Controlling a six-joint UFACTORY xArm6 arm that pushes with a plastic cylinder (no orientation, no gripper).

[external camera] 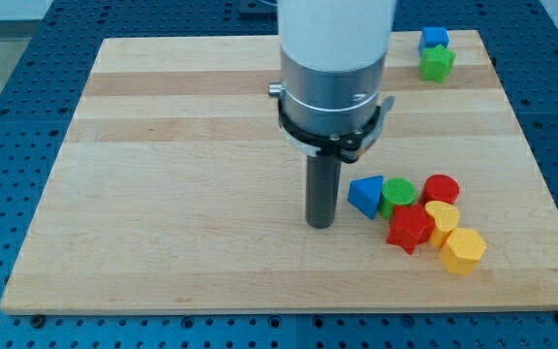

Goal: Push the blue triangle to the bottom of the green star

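The blue triangle [365, 195] lies right of the board's middle, touching a green round block [397, 193]. The green star [437, 64] sits at the view's top right, just below a blue block [434, 40]. My tip [321, 223] rests on the board a little to the left of the blue triangle, with a small gap between them.
A cluster lies right of the triangle: a red round block [442, 189], a red star [410, 229], a yellow block [443, 215] and a yellow hexagon [463, 250]. The wooden board [163, 194] lies on a blue perforated table [8, 78].
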